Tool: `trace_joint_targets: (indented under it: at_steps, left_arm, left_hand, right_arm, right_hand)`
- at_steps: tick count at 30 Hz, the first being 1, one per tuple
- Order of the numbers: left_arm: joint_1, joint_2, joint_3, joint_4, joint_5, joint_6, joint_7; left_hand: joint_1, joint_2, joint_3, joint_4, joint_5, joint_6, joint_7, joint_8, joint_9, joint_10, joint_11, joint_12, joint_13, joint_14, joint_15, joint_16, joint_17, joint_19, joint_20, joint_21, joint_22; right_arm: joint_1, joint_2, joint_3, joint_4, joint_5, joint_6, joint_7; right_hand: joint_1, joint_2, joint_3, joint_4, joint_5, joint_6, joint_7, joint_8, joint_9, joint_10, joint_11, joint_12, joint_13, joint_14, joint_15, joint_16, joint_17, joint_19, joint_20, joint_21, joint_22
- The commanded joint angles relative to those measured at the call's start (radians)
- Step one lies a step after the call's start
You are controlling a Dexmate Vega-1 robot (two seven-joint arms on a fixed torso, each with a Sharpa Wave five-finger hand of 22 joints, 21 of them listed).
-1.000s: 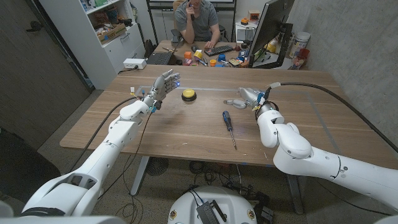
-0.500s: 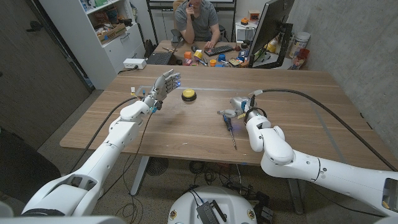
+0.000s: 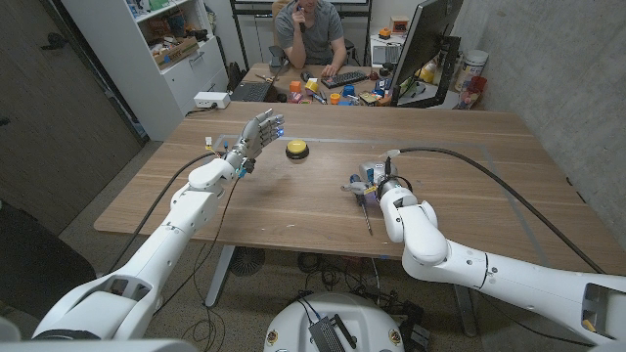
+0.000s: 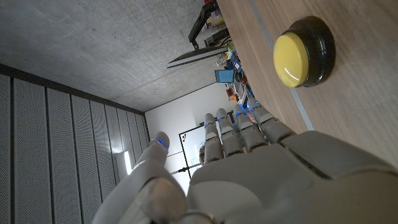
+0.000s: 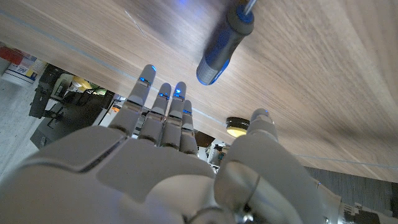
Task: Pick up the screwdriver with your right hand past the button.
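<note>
Beyond screwdriver (image 3: 363,206): button (image 3: 296,150), left hand (image 3: 256,136) beside

Screwdriver (image 3: 364,207) lies on the table (image 3: 293,210) (button (image 3: 296,150) behind, leftward); right hand (image 3: 366,181) above it.

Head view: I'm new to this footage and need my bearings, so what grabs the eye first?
The right hand, open, hovers over the handle end of the blue-and-black screwdriver lying on the wooden table; the right wrist view shows the handle just beyond its fingertips. Farther back, the round yellow button on a black base sits beside the raised, open left hand.
</note>
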Motion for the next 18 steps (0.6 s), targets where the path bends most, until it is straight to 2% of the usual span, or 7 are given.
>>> trace_joint_targets:
  at_steps: [1, 9, 15, 18]
  left_arm:
    - [0.003, 0.003, -0.002, -0.002, 0.002, -0.007, -0.009]
    - [0.011, 0.005, -0.008, -0.012, 0.001, -0.009, -0.009]
    - [0.014, 0.003, -0.012, -0.012, 0.0, -0.015, -0.009]
    - [0.012, 0.006, -0.009, -0.009, 0.007, -0.023, -0.016]
  left_hand:
    - [0.006, 0.008, 0.004, -0.007, -0.002, 0.01, -0.002, 0.001, 0.002, 0.004, -0.001, 0.005, 0.004, 0.006, -0.047, 0.004, 0.001, 0.012, -0.005, -0.002, 0.004]
    - [0.006, 0.008, 0.004, -0.009, -0.002, 0.009, -0.002, 0.001, 0.002, 0.004, -0.001, 0.004, 0.004, 0.007, -0.047, 0.004, 0.001, 0.013, -0.006, -0.003, 0.004]
    - [0.005, 0.008, 0.004, -0.01, -0.002, 0.01, -0.002, 0.001, 0.002, 0.006, -0.001, 0.005, 0.004, 0.007, -0.047, 0.004, 0.001, 0.013, -0.005, -0.004, 0.004]
    - [0.005, 0.008, 0.004, -0.011, -0.002, 0.011, -0.002, 0.001, 0.002, 0.006, 0.0, 0.005, 0.004, 0.007, -0.048, 0.004, 0.001, 0.014, -0.006, -0.005, 0.004]
  right_arm:
    - [-0.029, 0.037, 0.02, 0.047, -0.133, 0.03, 0.117]
    - [-0.061, 0.062, 0.062, 0.078, -0.208, 0.075, 0.167]
    - [-0.076, 0.09, 0.08, 0.113, -0.276, 0.126, 0.208]
    - [-0.079, 0.105, 0.086, 0.135, -0.308, 0.161, 0.238]
  right_hand:
    - [0.014, -0.001, -0.007, 0.0, 0.005, 0.02, 0.039, 0.01, 0.001, 0.015, 0.0, 0.008, 0.003, 0.014, -0.01, 0.001, 0.005, 0.004, -0.011, -0.003, 0.005]
    - [0.02, 0.001, -0.011, 0.0, 0.009, 0.07, 0.029, 0.021, 0.001, 0.051, -0.001, 0.017, 0.003, 0.022, -0.016, -0.002, 0.006, 0.012, -0.018, -0.005, 0.006]
    - [0.031, 0.001, -0.016, 0.0, 0.015, 0.136, 0.014, 0.036, 0.0, 0.099, -0.019, 0.03, 0.002, 0.045, -0.034, -0.001, 0.007, 0.028, -0.029, -0.006, 0.007]
    - [0.035, 0.0, -0.017, -0.001, 0.016, 0.161, -0.006, 0.041, -0.001, 0.107, -0.023, 0.03, 0.001, 0.052, -0.038, -0.001, 0.007, 0.035, -0.033, -0.006, 0.007]
